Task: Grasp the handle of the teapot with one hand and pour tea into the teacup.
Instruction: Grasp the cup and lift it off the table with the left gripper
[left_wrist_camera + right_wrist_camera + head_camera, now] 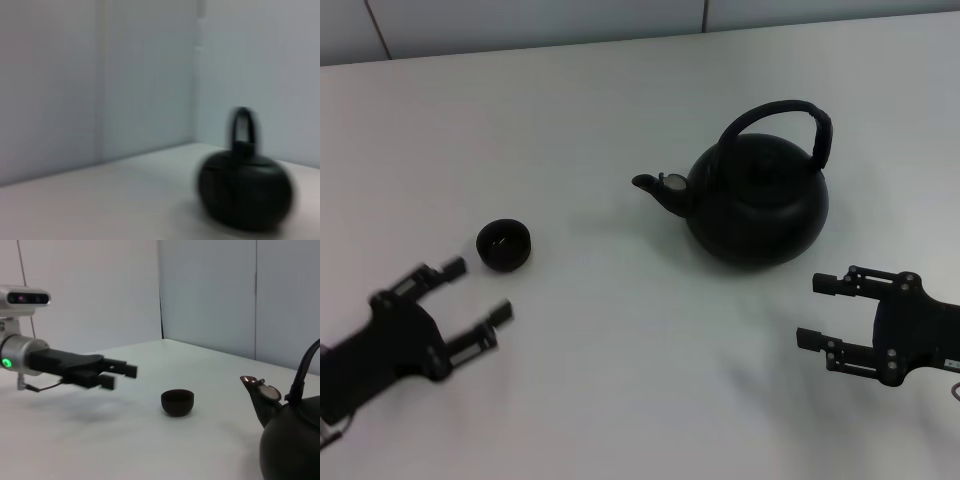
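While nothing's being held yet, here's the rundown:
Head view: teapot [757, 205] sits upright on the white table [620, 380], spout toward the teacup [504, 245], handle [790, 118] arched on top. Left gripper [482, 291] hangs just near the cup, fingers spread apart. Right gripper [820, 312] is near the pot's front, also spread, touching nothing.
Left wrist view: blurry, probably just the teapot [244, 192].
Right wrist view: teacup [177, 402] between left gripper [120, 376] and spout [257, 390].

On the tabletop [620, 400] the teapot [760, 205] stands to the right, its spout toward the teacup [504, 245] at the left. The left pincer [475, 290] is just before the teacup, the right pincer [817, 312] before the teapot.
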